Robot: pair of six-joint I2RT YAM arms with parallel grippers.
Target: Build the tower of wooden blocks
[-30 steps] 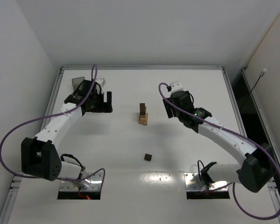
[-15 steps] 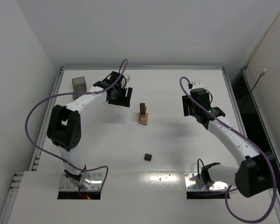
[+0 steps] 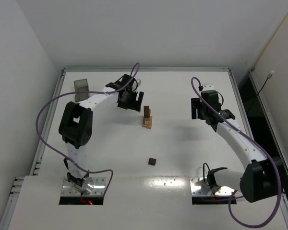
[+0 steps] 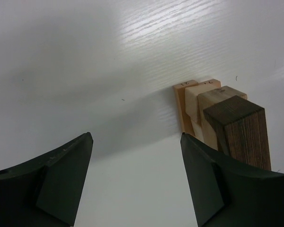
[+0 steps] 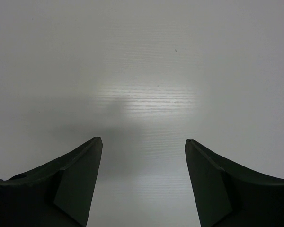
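Note:
The wood block tower stands mid-table: light tan blocks at the base with a dark brown upright block on top. In the left wrist view the tower is at the right, just beyond my right fingertip. My left gripper is open and empty, just left of the tower. A single dark brown block lies on the table nearer the bases. My right gripper is open and empty, well to the right of the tower, over bare table.
A translucent grey plastic bin stands at the far left corner. The table's raised rim runs along the far edge. The two arm bases sit at the near edge.
My left arm has swung from the bin side toward the tower and now sits just left of it. My right gripper has drawn back to the right, away from the tower.

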